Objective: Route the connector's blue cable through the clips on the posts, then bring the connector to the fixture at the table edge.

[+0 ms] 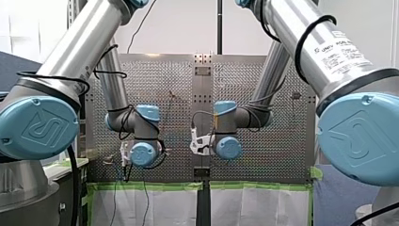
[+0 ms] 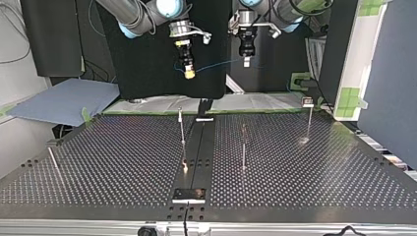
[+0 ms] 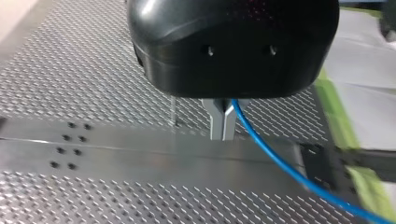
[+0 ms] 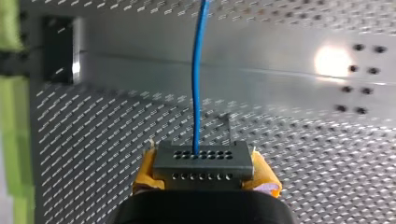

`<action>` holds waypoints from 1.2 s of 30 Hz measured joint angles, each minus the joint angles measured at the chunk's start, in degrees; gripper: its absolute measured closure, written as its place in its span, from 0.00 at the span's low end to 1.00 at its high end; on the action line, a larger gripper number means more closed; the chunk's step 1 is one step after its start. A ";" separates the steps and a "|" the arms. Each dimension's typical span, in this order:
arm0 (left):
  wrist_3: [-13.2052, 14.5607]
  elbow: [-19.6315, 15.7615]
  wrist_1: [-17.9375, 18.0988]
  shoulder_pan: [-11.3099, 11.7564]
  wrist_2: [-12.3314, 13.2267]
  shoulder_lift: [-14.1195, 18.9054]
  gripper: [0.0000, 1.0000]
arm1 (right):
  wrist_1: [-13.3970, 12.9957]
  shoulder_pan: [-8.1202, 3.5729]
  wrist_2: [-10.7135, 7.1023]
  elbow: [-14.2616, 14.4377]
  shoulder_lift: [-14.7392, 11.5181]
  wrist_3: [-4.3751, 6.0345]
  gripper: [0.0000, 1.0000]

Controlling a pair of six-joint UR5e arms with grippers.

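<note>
Front view: both wrists hang over the perforated table [image 1: 164,89]; the jaws cannot be read here.
Top view: my right gripper [image 2: 189,74] and my left gripper [image 2: 247,62] are raised, with the blue cable [image 2: 216,65] strung between them, above the posts [image 2: 182,129].
Left wrist view: the metal fingers [image 3: 217,121] are pressed together, pinching the cable.
Right wrist view: the yellow pads [image 4: 145,173] clamp the grey connector [image 4: 203,163]; the cable runs ahead from it.

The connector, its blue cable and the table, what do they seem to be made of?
The connector looks like dull grey metal or metal-coated plastic, with a matte face and two rows of small holes. The blue cable is likely plastic-insulated wire: smooth, slightly glossy, and it curves easily. The table is metal, perhaps brushed aluminium or steel: it is perforated and reflects a bright light spot.
</note>
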 joint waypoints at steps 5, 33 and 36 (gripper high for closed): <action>-1.02 1.84 -2.82 0.18 0.50 2.69 1.00 | 2.62 0.24 -0.50 -0.68 -2.62 2.65 1.00; 0.98 8.31 -16.49 4.67 -4.54 11.22 1.00 | 10.77 -2.95 -1.50 -5.35 -14.27 8.85 1.00; 0.90 9.23 -17.64 5.15 -4.10 11.23 1.00 | 11.94 -3.25 -1.98 -6.33 -14.32 8.81 1.00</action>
